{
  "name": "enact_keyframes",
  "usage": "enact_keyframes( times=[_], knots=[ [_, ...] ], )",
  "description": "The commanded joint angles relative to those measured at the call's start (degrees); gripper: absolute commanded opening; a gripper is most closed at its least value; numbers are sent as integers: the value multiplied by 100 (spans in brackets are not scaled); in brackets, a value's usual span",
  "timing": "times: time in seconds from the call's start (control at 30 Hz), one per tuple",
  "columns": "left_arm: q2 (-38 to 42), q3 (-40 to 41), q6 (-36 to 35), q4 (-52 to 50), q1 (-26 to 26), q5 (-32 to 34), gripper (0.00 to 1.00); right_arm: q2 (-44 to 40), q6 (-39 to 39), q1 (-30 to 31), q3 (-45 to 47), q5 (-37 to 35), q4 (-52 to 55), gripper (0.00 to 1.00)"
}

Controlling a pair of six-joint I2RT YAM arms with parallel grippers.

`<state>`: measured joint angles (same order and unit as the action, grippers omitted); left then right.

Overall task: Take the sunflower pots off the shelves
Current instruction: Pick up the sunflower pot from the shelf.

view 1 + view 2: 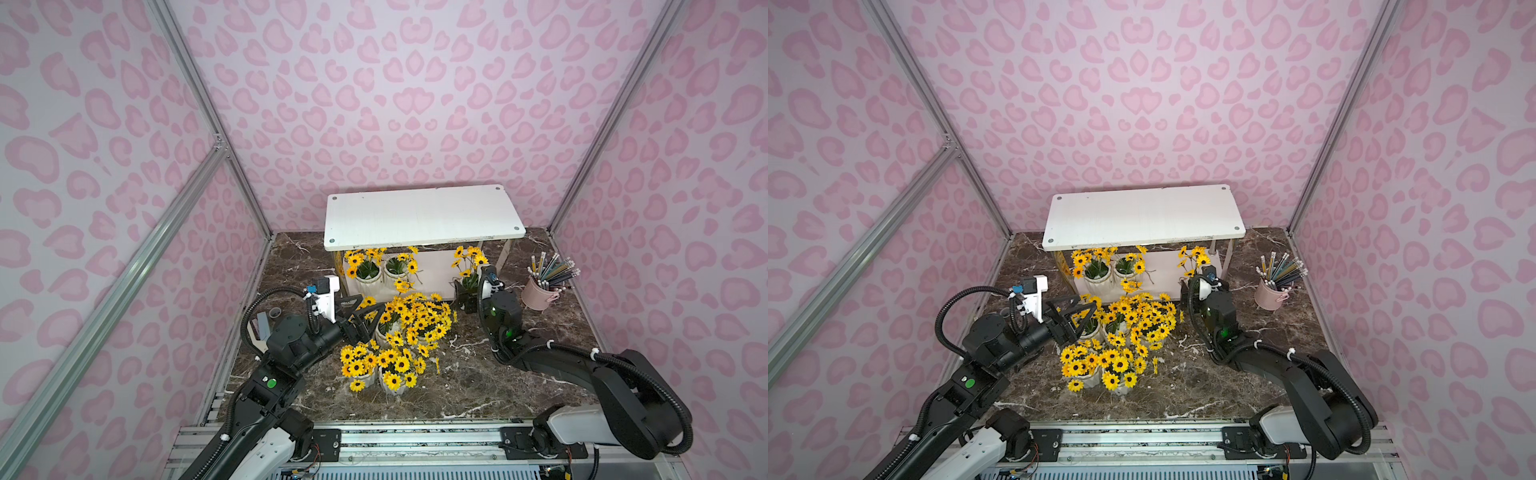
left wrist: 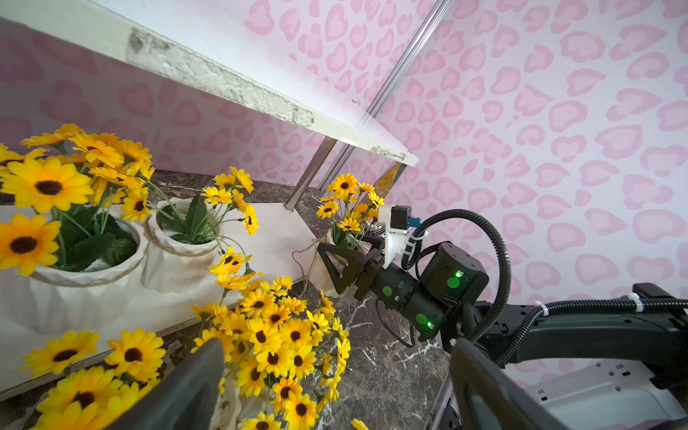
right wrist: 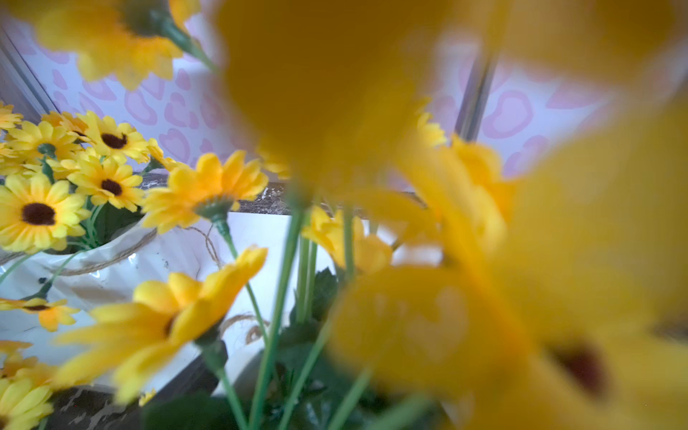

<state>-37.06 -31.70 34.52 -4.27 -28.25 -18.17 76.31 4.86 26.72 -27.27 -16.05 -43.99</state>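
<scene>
Shelves [image 1: 424, 216] run lengthwise along back wall; shelved pots [image 1: 368, 270] stand upright.

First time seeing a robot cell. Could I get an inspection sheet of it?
Surface: dark marble-look table.
Job's things: white rack, top bare; two sunflower pots on its lower shelf; another pot at its right end; more in a cluster on the table.
Clutter: pink pencil bucket.
Grippers: left gripper open at the cluster's edge; right gripper closed on that pot.
Cables: black hoses zip-tied along both arms.
Surroundings: pink heart-print walls, aluminium posts.
</scene>
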Motion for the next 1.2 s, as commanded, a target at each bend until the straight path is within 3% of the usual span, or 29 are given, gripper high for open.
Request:
enact_keyframes(
  times=[0.0,0.27,0.6,0.9,1.17],
  knots=[
    [-1,7,1,297,-5,-46,97,-408,195,16,186,-302,-267,0],
    [-91,30,46,452,-64,-116,97,-1391,363,663,752,-1098,134,0],
    [23,85,61,412,-154,-13,97,-3174,652,1223,1660,-1285,759,0],
    [-87,85,90,520,-238,51,97,-3477,944,2178,1976,-1847,1198,0],
    [-109,68,16,458,-277,133,97,-3036,673,3326,2409,-2314,342,0]
  ],
)
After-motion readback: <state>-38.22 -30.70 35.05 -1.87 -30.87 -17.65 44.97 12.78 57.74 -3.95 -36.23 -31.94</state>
